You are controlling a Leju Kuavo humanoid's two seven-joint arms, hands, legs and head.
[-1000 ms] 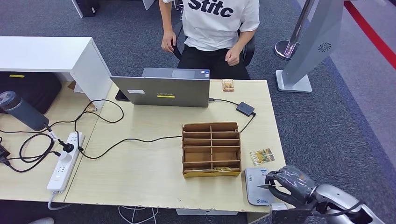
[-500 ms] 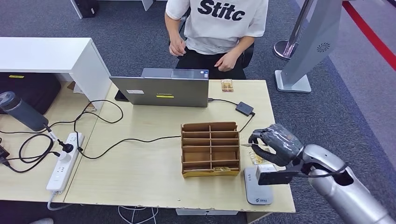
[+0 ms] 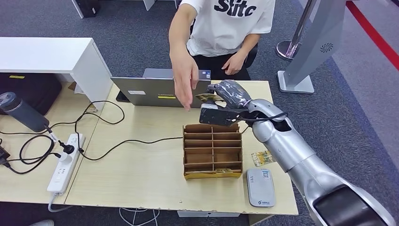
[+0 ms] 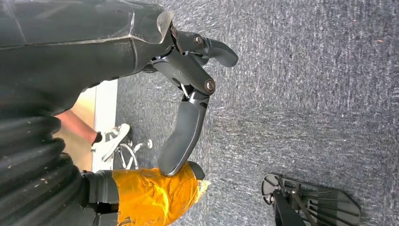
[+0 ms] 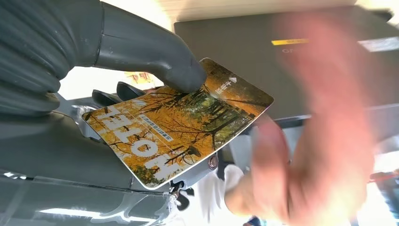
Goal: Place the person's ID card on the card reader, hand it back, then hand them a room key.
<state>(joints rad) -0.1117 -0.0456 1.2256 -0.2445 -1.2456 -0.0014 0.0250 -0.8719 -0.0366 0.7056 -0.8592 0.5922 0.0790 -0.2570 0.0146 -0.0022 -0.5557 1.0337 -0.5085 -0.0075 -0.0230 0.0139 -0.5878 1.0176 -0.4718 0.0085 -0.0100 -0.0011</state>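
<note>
Yellow-orange, autumn-printed plastic card [image 5: 176, 122] is pinched under the right hand's [image 3: 226, 94] thumb, now raised from the grey card reader [image 3: 260, 187] at lower right to upper centre, where the person's hand [image 3: 184, 77] reaches; handover seems imminent. Left hand [image 4: 188, 94] hangs empty, index fingertip against the thumb.

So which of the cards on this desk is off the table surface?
The autumn-leaf card pinched in the right hand, held out toward the person's hand. The similar card beside the wooden organizer lies flat.
</note>
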